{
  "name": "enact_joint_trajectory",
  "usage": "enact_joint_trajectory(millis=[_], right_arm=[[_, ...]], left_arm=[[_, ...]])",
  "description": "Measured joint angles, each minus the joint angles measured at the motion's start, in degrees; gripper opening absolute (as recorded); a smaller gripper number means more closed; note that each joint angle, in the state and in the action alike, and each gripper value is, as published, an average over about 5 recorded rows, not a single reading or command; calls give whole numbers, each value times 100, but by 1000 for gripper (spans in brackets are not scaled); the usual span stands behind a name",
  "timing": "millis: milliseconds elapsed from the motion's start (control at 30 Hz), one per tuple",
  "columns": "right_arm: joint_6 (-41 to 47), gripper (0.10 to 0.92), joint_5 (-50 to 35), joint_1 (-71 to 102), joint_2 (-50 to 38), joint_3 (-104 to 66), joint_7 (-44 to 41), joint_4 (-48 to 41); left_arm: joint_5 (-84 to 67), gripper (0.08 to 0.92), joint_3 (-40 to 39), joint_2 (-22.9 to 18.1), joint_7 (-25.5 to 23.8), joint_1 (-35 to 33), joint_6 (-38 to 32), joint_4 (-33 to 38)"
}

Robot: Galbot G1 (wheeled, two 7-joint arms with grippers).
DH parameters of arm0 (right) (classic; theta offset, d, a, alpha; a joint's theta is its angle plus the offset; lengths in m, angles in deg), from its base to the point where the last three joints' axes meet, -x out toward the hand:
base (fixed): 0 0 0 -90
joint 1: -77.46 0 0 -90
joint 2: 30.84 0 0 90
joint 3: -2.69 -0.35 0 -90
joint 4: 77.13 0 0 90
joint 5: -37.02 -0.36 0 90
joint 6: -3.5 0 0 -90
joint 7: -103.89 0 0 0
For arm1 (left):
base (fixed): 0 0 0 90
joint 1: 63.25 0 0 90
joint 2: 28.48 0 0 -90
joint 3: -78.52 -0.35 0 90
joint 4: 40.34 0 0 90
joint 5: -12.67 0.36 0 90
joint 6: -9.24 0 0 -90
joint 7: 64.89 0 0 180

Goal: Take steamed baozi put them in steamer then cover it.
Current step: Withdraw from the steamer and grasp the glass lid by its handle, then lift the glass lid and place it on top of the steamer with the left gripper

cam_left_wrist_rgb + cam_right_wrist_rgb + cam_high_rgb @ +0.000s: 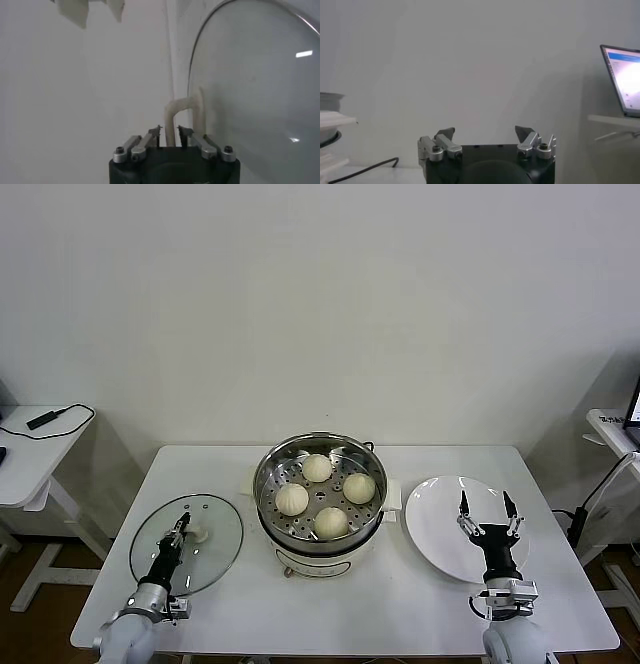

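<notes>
Handle (pixel 181 111) of the cover (pixel 187 542) sits between my closing left gripper (pixel 181 529) fingers, its arch running along the lid face. The cover lies flat left of the steamer (pixel 320 494), where I count four baozi (pixel 317 468) already inside. My right gripper (pixel 487 514) hovers spread, right of the steamer over the plate (pixel 437 502)

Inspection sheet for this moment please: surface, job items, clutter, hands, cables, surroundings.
Surface: white table.
Job's things: four baozi in the steamer; cover flat on the table left of it; empty white plate right of it.
Clutter: none on the table.
Hands: left hand closing on the cover's handle; right hand open above the plate.
Cables: black cable on the side desk.
Surroundings: white wall, laptop at right.
</notes>
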Motion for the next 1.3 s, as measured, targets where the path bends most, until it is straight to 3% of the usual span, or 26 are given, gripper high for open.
enact_joint_trajectory(millis=[500,967,1300], right_arm=[[-11,823,110,-10,52,50,0,-2],[168,823,218,8,37,128,10,78],[489,823,250,-23,37,180,-12,58]], left_arm=[[-525,197,110,206,-110,-158,122,525],[-1119,197,234,482,-402,-193,752,2358],[-1405,197,-450,542,-953,68,1539,3814]])
